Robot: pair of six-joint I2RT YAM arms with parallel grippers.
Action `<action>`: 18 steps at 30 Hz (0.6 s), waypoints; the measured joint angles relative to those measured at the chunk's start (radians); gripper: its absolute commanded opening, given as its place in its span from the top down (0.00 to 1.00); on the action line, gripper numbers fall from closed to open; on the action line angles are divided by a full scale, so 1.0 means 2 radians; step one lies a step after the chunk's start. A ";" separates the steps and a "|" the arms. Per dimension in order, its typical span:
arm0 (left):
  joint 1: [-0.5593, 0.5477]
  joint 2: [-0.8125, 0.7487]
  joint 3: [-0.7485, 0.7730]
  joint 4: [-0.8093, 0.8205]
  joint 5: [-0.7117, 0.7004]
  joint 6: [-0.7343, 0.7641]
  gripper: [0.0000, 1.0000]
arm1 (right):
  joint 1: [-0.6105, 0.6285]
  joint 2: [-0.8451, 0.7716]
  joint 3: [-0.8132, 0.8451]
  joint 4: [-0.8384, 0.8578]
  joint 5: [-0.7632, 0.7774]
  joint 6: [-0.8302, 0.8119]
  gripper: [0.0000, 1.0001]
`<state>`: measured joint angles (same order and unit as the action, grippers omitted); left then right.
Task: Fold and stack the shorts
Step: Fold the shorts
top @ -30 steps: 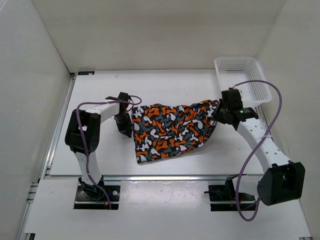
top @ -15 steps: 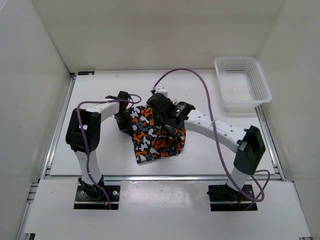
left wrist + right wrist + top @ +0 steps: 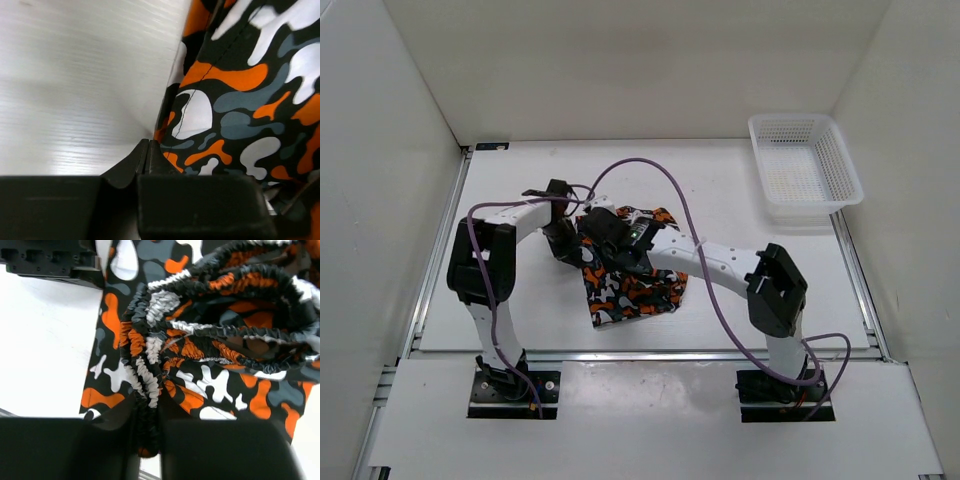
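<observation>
shorts: folded over on the table, left of centre
left gripper: jaws together on the fabric edge
right gripper: clamped on the bunched waistband
tip: lay it flush — release low, edges matched

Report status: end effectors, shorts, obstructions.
Left end effector shut on shorts edge. Right end effector shut on bunched waistband. Shorts doubled over on table. Basket far right, apart from arms.
</observation>
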<state>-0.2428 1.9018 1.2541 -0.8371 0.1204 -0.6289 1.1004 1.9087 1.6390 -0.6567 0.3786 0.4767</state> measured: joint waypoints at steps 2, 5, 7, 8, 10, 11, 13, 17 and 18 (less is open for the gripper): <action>0.010 -0.008 0.000 -0.002 0.002 0.001 0.87 | 0.001 0.014 0.020 0.001 -0.013 -0.010 0.43; 0.034 -0.030 0.009 -0.021 0.004 0.009 0.77 | 0.009 0.011 0.031 0.006 -0.033 -0.027 0.32; 0.050 -0.045 0.025 -0.036 0.005 0.015 0.72 | 0.014 -0.003 0.028 0.005 -0.046 -0.035 0.32; 0.058 -0.052 0.037 -0.044 0.005 0.019 0.71 | 0.017 -0.015 0.023 0.007 -0.052 -0.037 0.32; 0.070 -0.066 0.060 -0.055 0.005 0.026 0.69 | 0.021 -0.059 -0.004 0.010 -0.065 -0.043 0.36; 0.073 -0.072 0.071 -0.060 0.005 0.031 0.69 | 0.021 -0.084 -0.017 0.009 -0.069 -0.045 0.41; 0.075 -0.084 0.091 -0.069 0.006 0.042 0.71 | 0.018 -0.146 -0.057 0.016 -0.073 -0.043 0.69; 0.054 -0.101 0.105 -0.081 0.007 0.059 0.73 | -0.022 -0.242 -0.132 0.019 -0.079 -0.019 0.86; 0.042 -0.102 0.107 -0.083 0.006 0.063 0.69 | -0.043 -0.255 -0.152 0.019 -0.087 -0.011 0.82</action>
<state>-0.1589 1.6978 1.4689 -1.0023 0.1322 -0.5037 1.0149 1.3994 1.3350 -0.6189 0.2050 0.4553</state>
